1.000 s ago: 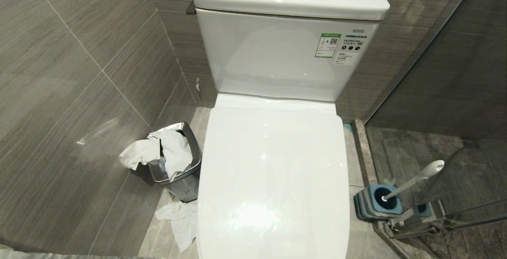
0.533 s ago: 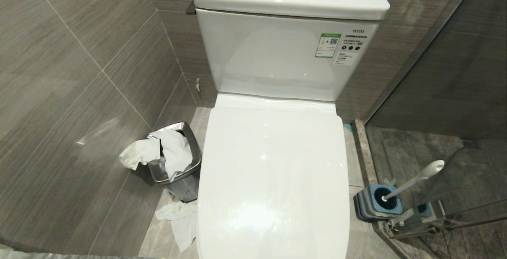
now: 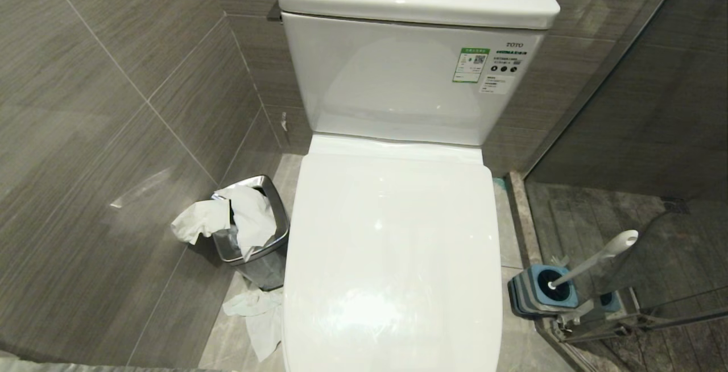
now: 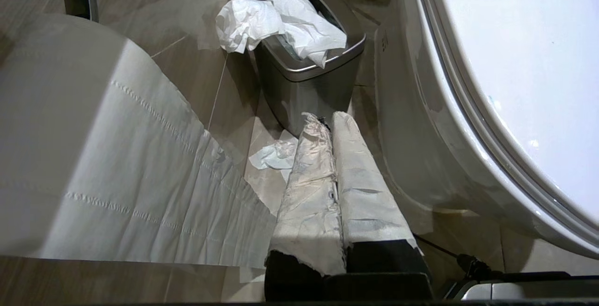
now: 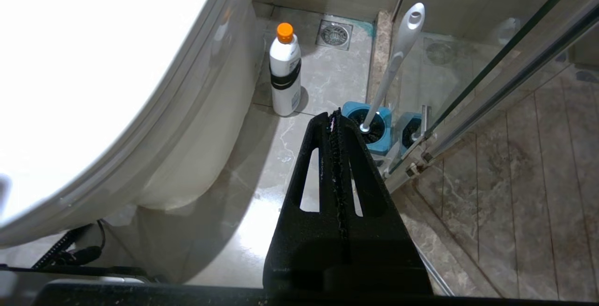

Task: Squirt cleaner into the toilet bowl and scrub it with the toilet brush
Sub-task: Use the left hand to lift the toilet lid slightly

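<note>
Lid (image 3: 392, 258) down, the toilet bowl (image 3: 392, 133) fills the centre of the head view. The toilet brush (image 3: 594, 258) stands in its blue holder (image 3: 540, 295) at lower right. The left end effector (image 4: 327, 121), fingers wrapped in paper and pressed together, holds nothing, low centre of its frame below the steel bin (image 4: 304, 72). The right end effector (image 5: 334, 116), also pressed together and empty, sits at centre, near a white bottle (image 5: 285, 76).

toilet bowl (image 3: 392, 258): sitting centre, lid down, before tank (image 3: 398, 76) | waste bin (image 3: 253, 230): standing left of bowl, by wall, tissue (image 3: 256, 315) lying on floor before it | toilet brush (image 3: 591, 261): leaning in holder (image 3: 540, 292), right of bowl | bottle (image 5: 285, 76): standing on floor beside bowl, near drain (image 5: 334, 34)
</note>
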You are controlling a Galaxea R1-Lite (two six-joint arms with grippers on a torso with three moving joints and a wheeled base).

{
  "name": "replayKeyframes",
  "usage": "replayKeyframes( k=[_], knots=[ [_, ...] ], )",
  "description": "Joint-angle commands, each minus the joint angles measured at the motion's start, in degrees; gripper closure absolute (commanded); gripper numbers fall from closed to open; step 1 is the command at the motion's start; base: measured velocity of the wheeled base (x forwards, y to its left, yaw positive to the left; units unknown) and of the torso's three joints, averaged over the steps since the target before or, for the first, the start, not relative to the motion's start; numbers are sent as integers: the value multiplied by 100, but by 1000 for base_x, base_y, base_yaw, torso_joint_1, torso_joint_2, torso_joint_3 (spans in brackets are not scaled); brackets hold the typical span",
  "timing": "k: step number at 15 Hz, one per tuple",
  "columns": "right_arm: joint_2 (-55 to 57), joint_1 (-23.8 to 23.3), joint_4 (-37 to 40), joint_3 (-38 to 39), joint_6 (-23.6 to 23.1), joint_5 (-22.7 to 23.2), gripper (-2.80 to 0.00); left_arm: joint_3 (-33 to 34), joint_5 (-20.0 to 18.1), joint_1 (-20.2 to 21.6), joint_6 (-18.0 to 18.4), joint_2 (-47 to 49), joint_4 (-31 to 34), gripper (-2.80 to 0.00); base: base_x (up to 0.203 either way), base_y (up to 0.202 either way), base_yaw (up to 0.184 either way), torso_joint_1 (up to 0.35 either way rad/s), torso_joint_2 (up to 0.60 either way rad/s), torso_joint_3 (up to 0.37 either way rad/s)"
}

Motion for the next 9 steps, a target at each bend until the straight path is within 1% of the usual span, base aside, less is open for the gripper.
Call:
replayKeyframes(
  k=[1, 9],
  knots=[
    [7, 0, 0, 1, 24, -1, 0, 1, 2, 0, -19, 9, 0, 0, 0, 0, 0, 0, 0, 0],
    [7, 0, 0, 1, 45, -27, 0, 1, 2, 0, -19, 9, 0, 0, 0, 0, 0, 0, 0, 0]
  ],
)
